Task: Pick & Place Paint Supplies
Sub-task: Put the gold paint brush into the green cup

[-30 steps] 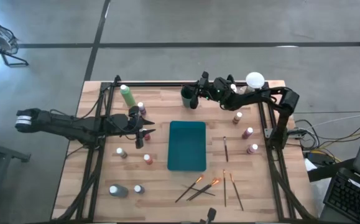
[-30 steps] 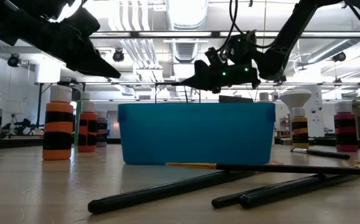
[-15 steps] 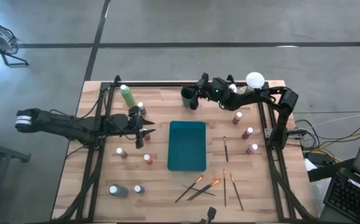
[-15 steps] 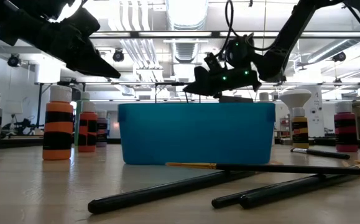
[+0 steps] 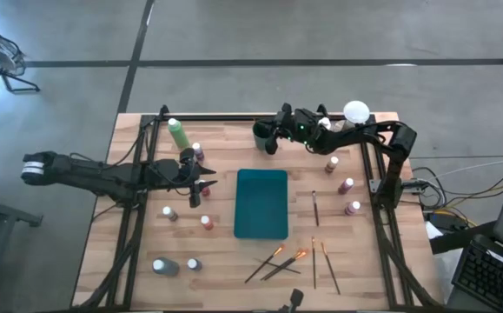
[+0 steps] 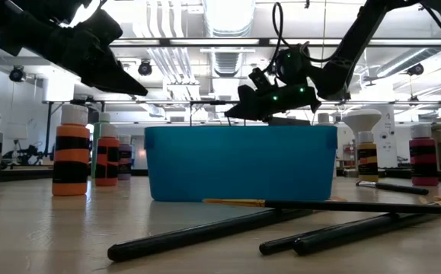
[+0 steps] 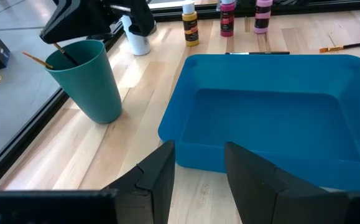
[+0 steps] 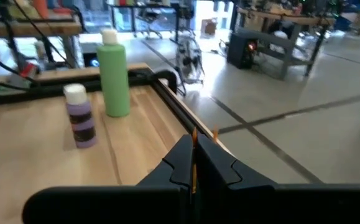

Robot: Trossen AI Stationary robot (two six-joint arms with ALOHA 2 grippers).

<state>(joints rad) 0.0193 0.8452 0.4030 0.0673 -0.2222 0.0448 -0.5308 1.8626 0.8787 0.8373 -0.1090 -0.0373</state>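
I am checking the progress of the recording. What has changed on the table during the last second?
Only the right gripper moved: in the low view it sank a little above the teal cup, shut on a thin brush. The left gripper stayed beside the blue tray; bottles and brushes did not move.

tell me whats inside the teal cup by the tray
One thin brush leans inside the teal cup, its tip poking over the rim. The right hand, shut on that brush, hangs just above. The cup's bottom is hidden by its wall.
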